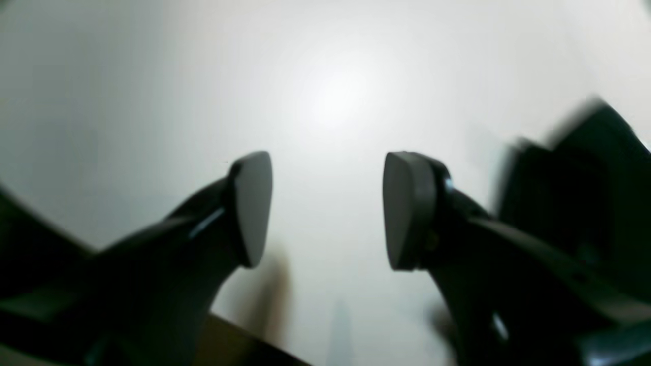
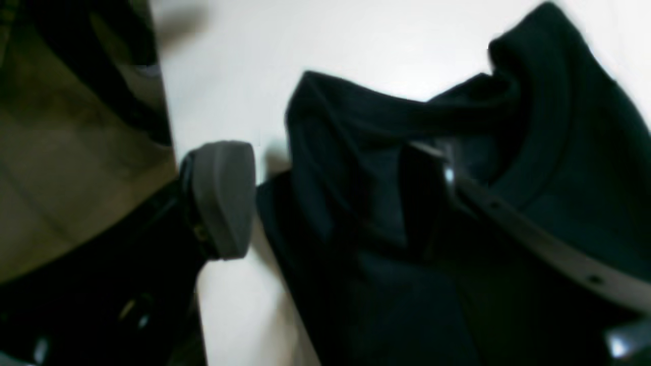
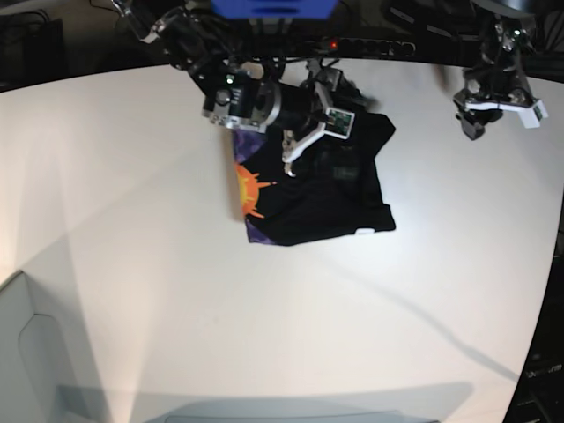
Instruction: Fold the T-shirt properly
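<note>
Task well along — T-shirt (image 3: 317, 198) already compact squarish bundle, upper-middle of table (image 3: 176, 291), edges uneven, needs more tidying. Black cloth, purple/orange sun print showing at left edge, small white label near bottom right corner. Right gripper (image 3: 300, 145) over shirt's top, jaws wide apart, cloth bunched between, not clamped. Left gripper (image 3: 487, 110) well apart to right, above bare table — jaws apart, empty.

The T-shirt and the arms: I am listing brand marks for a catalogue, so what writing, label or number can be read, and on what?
None can be read.
T-shirt: orange sun print, a picture, no letters.
Small white label at the hem: too small to read.
Right gripper and left gripper: no legible marking.
</note>
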Motion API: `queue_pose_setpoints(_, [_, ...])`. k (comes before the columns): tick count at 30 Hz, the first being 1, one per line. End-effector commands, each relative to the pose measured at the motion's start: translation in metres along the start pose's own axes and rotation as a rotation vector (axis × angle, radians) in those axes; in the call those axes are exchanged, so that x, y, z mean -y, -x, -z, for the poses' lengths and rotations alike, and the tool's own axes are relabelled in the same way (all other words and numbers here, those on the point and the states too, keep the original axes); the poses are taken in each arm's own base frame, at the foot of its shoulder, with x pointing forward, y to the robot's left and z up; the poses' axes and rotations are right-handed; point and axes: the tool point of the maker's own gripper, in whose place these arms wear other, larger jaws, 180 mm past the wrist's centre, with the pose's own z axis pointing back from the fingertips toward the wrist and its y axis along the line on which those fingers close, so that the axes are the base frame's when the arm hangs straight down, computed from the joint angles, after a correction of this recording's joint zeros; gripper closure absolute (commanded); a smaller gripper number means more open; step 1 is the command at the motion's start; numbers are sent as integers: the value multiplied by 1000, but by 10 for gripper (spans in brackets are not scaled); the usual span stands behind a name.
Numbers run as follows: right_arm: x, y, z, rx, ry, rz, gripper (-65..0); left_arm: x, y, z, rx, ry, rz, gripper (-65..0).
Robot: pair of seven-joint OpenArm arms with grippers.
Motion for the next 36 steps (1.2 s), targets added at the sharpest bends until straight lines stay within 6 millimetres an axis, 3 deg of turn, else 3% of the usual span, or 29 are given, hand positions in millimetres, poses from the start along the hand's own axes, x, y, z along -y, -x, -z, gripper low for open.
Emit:
queue_pose_setpoints(1, [5,-10,-7,34,13,-27,-454,13,-1,-2,1,49,-7,-342])
queue_pose_setpoints(7, [52,1,-42,31,184,29,-454,68,52,5,-148,209,-42,-342])
queue_pose_setpoints(11, [69,11,-55,17,245,64,-454,86,74,2,-211,259,-39,-342])
queue_pose_setpoints(26, [73,26,-62,-13,275,99,-454,141,108,4,-311,401,-22,-335])
queue_pose_setpoints(28, [80,29,-67,-18,300,110,-454,141,113,2,-324,405,1,-296])
queue_pose_setpoints(31, [89,35,-74,-26,331,123,-454,146,125,-2,-350,418,68,-170])
queue_pose_setpoints(36, [102,42,-84,-37,378,141,-454,142,140,-15,-394,423,100,-30])
